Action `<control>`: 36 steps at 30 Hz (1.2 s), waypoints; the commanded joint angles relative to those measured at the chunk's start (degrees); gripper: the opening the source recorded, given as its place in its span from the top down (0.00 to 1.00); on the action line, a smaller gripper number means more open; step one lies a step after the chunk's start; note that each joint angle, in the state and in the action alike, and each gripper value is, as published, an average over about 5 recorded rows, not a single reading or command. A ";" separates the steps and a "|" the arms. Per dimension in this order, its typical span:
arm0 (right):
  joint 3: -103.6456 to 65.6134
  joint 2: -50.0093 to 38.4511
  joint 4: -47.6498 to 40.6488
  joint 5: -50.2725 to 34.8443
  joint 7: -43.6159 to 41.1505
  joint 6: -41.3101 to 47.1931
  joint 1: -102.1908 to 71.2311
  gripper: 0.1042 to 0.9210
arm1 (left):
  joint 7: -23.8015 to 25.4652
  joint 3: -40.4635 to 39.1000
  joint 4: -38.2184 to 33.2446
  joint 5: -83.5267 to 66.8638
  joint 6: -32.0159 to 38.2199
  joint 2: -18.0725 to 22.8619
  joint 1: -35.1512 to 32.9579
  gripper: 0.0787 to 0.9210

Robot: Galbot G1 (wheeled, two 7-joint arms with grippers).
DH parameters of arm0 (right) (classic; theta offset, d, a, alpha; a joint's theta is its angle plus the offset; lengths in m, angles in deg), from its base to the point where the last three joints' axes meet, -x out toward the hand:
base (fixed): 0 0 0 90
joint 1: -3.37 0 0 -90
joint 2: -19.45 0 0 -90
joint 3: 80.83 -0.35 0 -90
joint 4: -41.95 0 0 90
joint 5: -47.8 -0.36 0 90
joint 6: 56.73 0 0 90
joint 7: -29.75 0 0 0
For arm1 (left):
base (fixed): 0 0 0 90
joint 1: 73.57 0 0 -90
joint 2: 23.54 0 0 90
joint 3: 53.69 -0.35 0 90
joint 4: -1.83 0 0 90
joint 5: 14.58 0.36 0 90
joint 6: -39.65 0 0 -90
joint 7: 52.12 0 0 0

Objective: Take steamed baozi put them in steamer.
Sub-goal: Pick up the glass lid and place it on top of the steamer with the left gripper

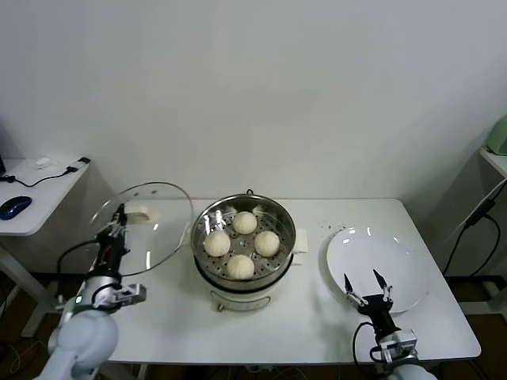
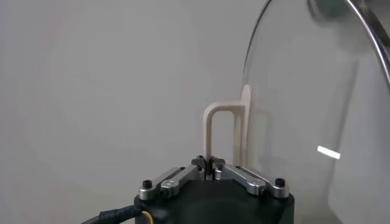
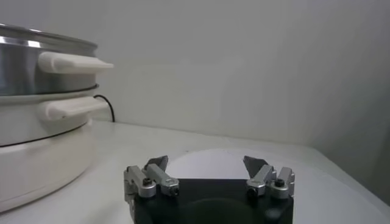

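Four cream-white baozi (image 1: 244, 222) lie on the perforated tray inside the steel steamer (image 1: 205, 215) at the table's middle. My left gripper (image 1: 120, 214) is left of the steamer, shut on the white handle (image 2: 218, 131) of the round glass lid (image 1: 162, 222), holding the lid tilted up beside the pot. In the left wrist view the jaws pinch the handle's thin leg. My right gripper (image 1: 366, 282) is open and empty over the near edge of the flat white plate (image 1: 396, 261), right of the steamer. The steamer's side and white handles (image 3: 67, 63) show in the right wrist view.
The white plate (image 3: 201, 163) holds nothing. A side desk at far left carries a blue mouse (image 1: 14, 207) and a cable. A black cable hangs at the right, beyond the table edge (image 1: 444, 269). A white wall stands behind.
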 commanded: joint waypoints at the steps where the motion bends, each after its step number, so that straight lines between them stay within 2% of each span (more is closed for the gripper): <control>1: 0.27 0.28 0.36 1.02 -0.02 -1.39 -0.19 0.12 | 8.95 -12.32 -9.47 6.92 -10.29 1.60 5.61 0.93; 10: -0.18 0.29 -0.87 0.61 0.27 -2.79 -0.33 0.12 | 16.50 -27.08 -5.41 24.00 -16.22 12.82 11.50 0.93; 19: -0.89 0.33 -1.87 -0.27 0.78 -4.45 -1.37 0.12 | 18.08 -33.30 0.86 31.91 -18.22 21.74 12.91 0.93; 27: -1.72 -0.30 -2.19 -1.43 1.47 -6.00 -2.45 0.12 | 17.12 -34.74 5.09 33.46 -19.20 24.71 13.60 0.93; 36: -2.06 -0.62 -2.60 -2.16 2.58 -7.35 -2.86 0.12 | 14.88 -32.92 9.11 34.06 -19.55 24.97 13.41 0.93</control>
